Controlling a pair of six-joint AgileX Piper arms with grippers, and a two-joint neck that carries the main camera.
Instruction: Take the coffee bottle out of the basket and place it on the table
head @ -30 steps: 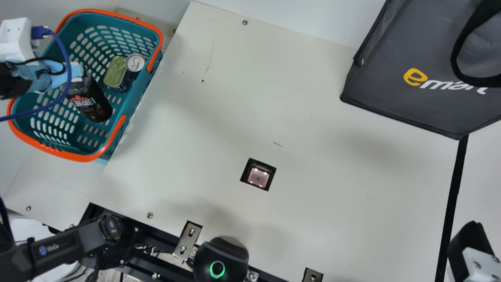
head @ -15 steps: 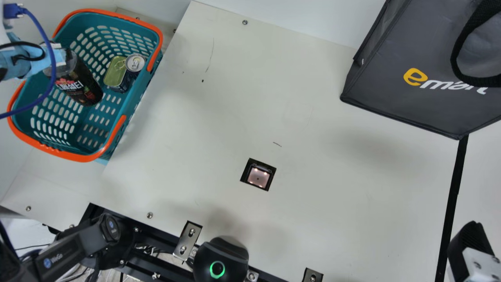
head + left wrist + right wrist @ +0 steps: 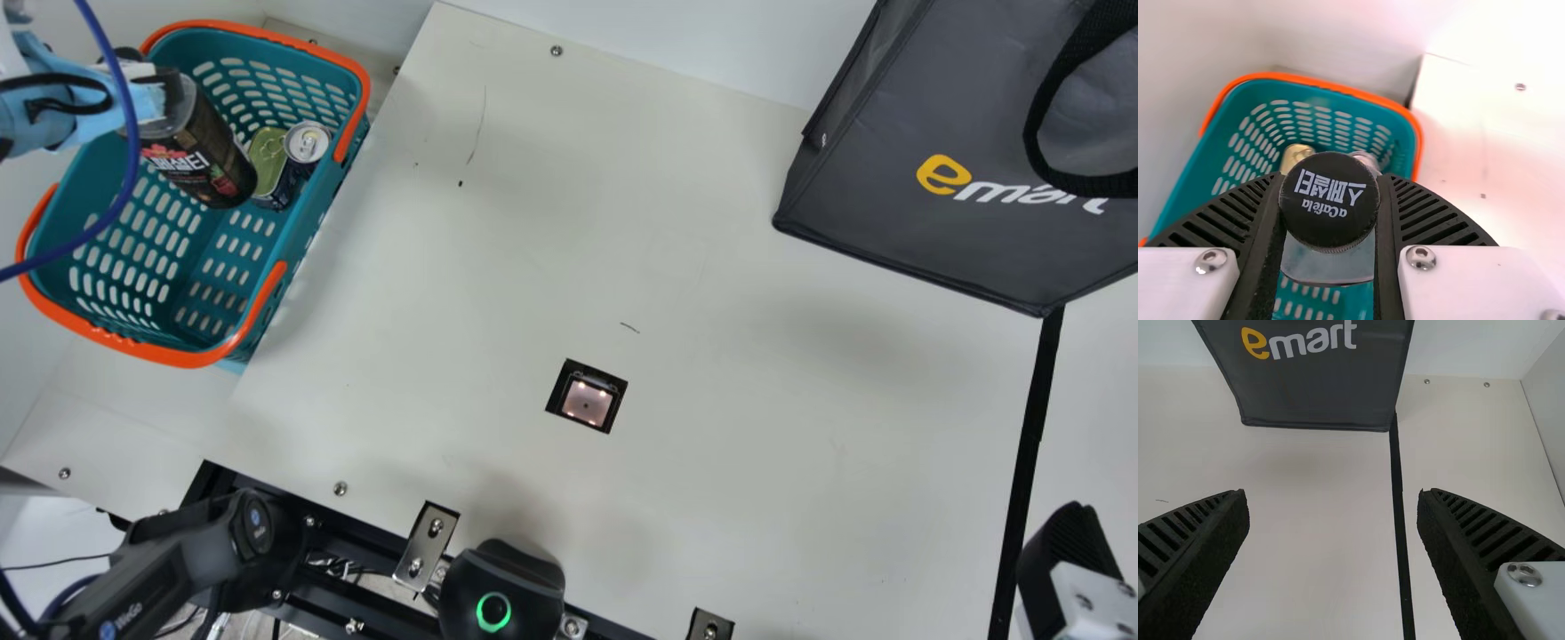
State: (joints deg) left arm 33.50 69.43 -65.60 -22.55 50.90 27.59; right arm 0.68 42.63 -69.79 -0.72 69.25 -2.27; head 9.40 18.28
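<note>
The biggest thing is the cream table (image 3: 711, 222). Next comes the big dark bag (image 3: 996, 133), at the far right side. The blue-green basket (image 3: 147, 351) with orange edges sits at the left. My right gripper (image 3: 1071, 542) is by the table's near right corner, with its two fingers spread wide and nothing between them. My left gripper (image 3: 169, 89) squeezes the coffee bottle (image 3: 200, 164) around its black cap (image 3: 1329, 200). The bottle tips sideways, in or just over the basket; I can't tell which. A flat green tin (image 3: 267, 151) and a round can (image 3: 307, 142) are side by side in the basket.
</note>
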